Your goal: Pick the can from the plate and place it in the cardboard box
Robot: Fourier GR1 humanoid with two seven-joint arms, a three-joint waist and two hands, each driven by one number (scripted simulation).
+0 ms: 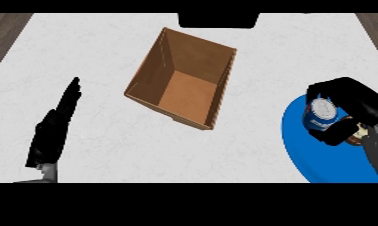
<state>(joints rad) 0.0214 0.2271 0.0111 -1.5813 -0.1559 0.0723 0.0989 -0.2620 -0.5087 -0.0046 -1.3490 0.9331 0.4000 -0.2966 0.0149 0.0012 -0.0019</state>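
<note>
The right hand (345, 96) is curled round the can (322, 112), which is upright on or just over the plate (310, 157) at the counter's (96, 45) right edge. The box (150, 70) sits mid-counter to the can's left, its mouth up. The left hand (52, 130) rests straight-fingered near the left edge.

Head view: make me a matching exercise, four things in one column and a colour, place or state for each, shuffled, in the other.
1 can
2 plate
3 cardboard box
4 left hand

A brown, open-topped, mid-counter
B blue, at the right edge
C open, fingers straight, at the left
D wrapped by the right hand

Pairs: 1-D, 2-B, 3-A, 4-C
</note>
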